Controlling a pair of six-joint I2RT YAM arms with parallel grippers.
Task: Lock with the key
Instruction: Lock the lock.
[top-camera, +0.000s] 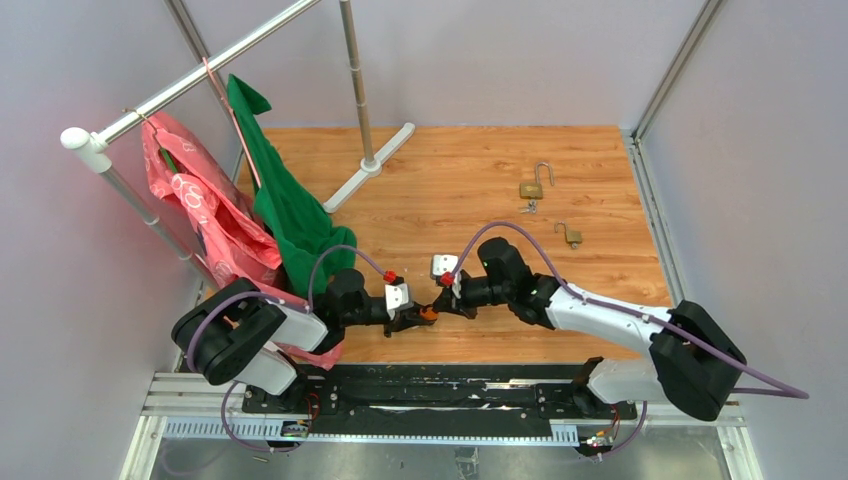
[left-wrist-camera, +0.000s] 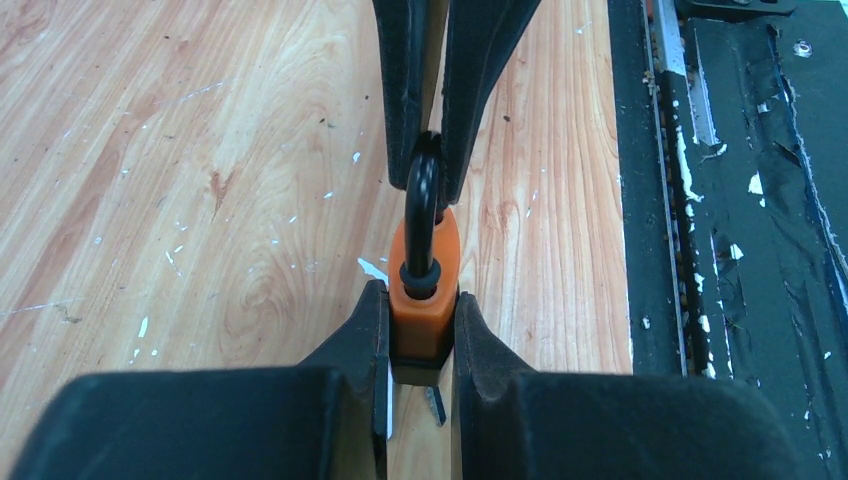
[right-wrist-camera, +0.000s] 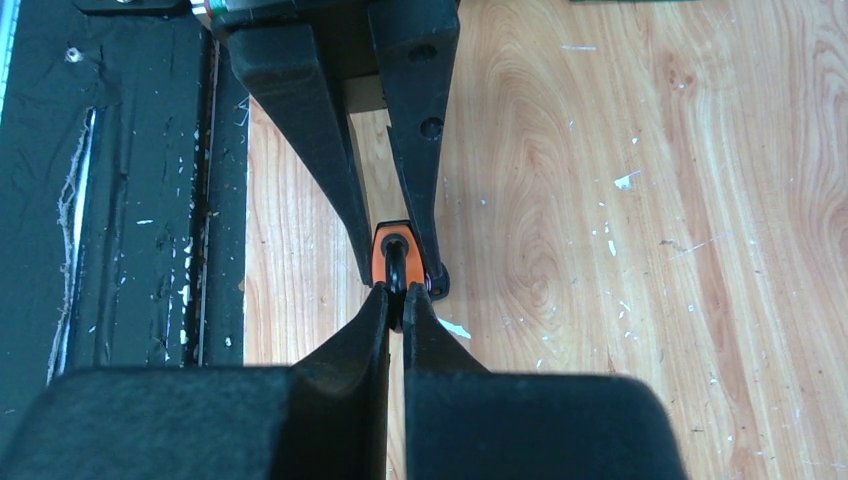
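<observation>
Orange padlock (left-wrist-camera: 425, 295) is held over the near part of the wooden table (top-camera: 480, 180), left gripper (left-wrist-camera: 422, 330) clamped on its body and right gripper (right-wrist-camera: 397, 300) clamped on the black shackle (left-wrist-camera: 423, 190); recommended: drive the shackle squarely home along its axis, without twist.

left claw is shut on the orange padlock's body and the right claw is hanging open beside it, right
Not quite. The right claw is not open: it is shut on the black shackle of the orange padlock, as the right wrist view shows. The left claw is shut on the body, as you said.
</observation>
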